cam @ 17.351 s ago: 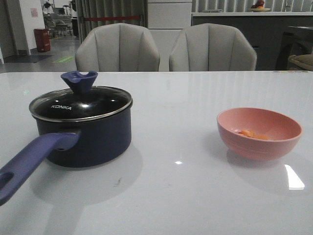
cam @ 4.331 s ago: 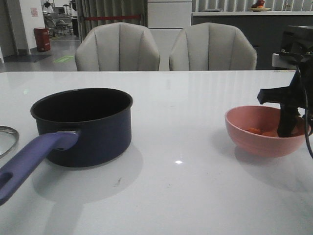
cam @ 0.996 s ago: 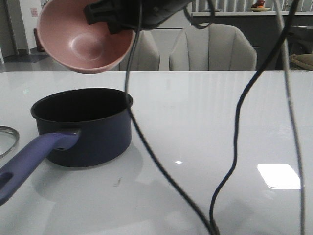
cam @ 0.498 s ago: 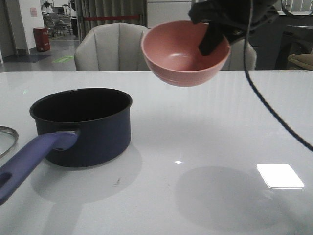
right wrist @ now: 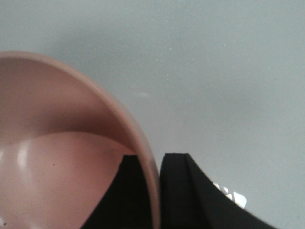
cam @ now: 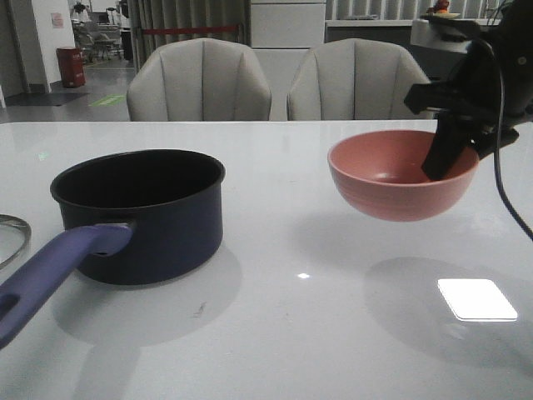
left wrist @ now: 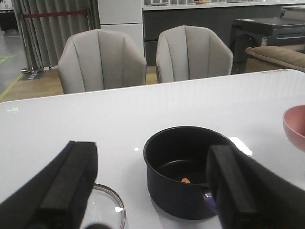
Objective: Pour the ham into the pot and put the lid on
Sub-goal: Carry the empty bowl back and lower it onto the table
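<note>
Ham [left wrist: 185, 180]: one small orange chunk seen on the black floor of the pot [cam: 158, 212].
Right gripper [right wrist: 155, 179]: clamped on the pink bowl [cam: 402, 175] rim, held above the table [cam: 291, 325].
Left gripper [left wrist: 150, 191]: fingers spread apart.

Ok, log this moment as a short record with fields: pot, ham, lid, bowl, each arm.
pot: dark saucepan on the table, uncovered
ham: one orange chunk seen inside the pot
lid: glass lid flat on the table beside the pot
bowl: pink bowl held above the table, looks empty
right gripper: jaws clamped on the bowl's rim
left gripper: jaws open, holding nothing
</note>
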